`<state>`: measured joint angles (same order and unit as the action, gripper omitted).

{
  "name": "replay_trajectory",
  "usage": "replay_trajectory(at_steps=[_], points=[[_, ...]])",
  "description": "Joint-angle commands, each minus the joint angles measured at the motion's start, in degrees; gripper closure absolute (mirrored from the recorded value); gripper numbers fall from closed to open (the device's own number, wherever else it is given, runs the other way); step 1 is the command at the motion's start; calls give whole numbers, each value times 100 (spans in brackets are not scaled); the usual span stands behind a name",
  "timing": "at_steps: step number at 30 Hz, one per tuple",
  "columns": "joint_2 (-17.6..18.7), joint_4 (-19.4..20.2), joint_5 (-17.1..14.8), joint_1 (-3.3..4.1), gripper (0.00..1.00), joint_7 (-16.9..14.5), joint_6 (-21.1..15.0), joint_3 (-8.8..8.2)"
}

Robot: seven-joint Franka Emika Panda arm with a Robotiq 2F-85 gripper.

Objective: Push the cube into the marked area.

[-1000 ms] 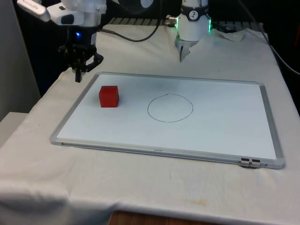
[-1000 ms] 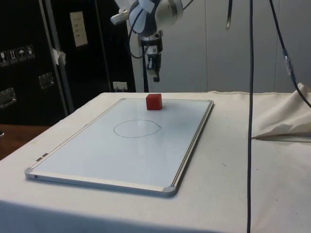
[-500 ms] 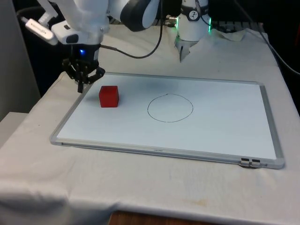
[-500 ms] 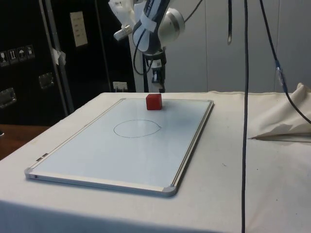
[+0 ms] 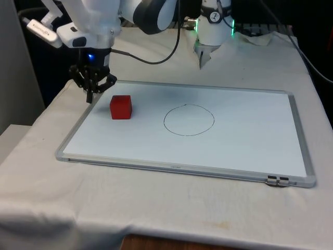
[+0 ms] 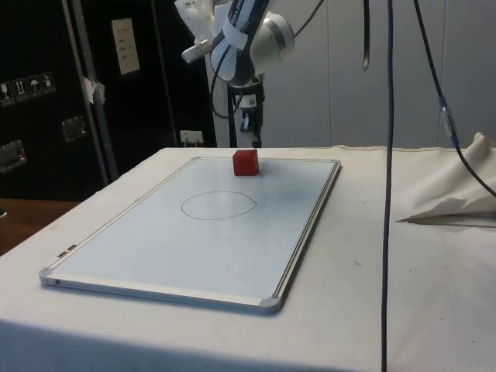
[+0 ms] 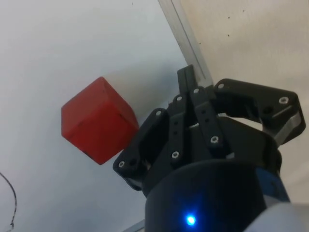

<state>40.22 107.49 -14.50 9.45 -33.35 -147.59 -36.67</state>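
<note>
I see a white cloth over the tabletop (image 5: 47,172), a framed whiteboard (image 5: 250,140) lying flat on it, and dark cabinets (image 6: 46,85) behind in the side view. The red cube (image 5: 120,107) sits on the board at nine o'clock of the drawn circle (image 5: 189,120), outside it. My gripper (image 5: 90,98), fingers pressed together and holding nothing, hangs just beside the cube at its ten o'clock, near the board's edge.

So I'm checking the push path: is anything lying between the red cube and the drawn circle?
Nothing: in the front view, bare whiteboard runs from the red cube to the drawn circle.
</note>
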Motion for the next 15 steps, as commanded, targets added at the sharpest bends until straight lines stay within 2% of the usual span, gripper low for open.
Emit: replay_trajectory(at_steps=[1, 4, 7, 9, 10, 12, 15], points=[[-80, 29, -46, -40, 100, -69, 23, 46], [-155, 57, -80, -40, 100, -97, 74, 63], [-223, 132, -132, 6, 100, -132, 149, 69], [-252, 172, -149, 0, 100, -143, 172, 103], [-195, 115, -103, 23, 100, -86, 172, 40], [-281, 218, -183, -11, 100, -166, 212, 155], [-286, 264, -298, -23, 100, -246, 235, 201]])
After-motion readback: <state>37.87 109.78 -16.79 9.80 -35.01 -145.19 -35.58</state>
